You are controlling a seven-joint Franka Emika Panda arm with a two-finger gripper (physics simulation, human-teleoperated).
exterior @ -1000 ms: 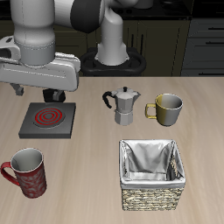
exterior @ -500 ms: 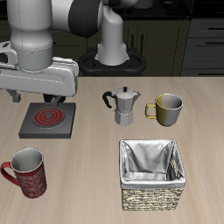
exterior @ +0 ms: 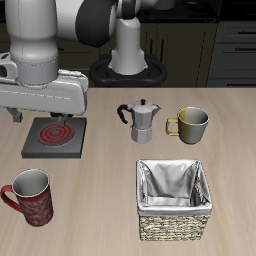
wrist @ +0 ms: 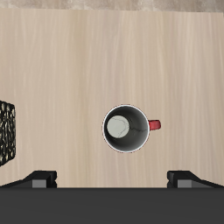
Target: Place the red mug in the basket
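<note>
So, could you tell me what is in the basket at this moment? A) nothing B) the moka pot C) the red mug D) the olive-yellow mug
A: the basket shows only its silver lining, while the red mug stands upright on the table away from it, near the front edge.

I see the red mug (exterior: 30,196) upright near the table's front edge, well apart from the basket (exterior: 174,199). My arm's wrist block (exterior: 45,92) hangs above the hotplate (exterior: 54,137); fingers spread open.

Wooden table (exterior: 100,190) with red mug (exterior: 30,196), basket (exterior: 173,199), stove (exterior: 54,138), moka pot (exterior: 142,121), olive mug (exterior: 190,124).
</note>
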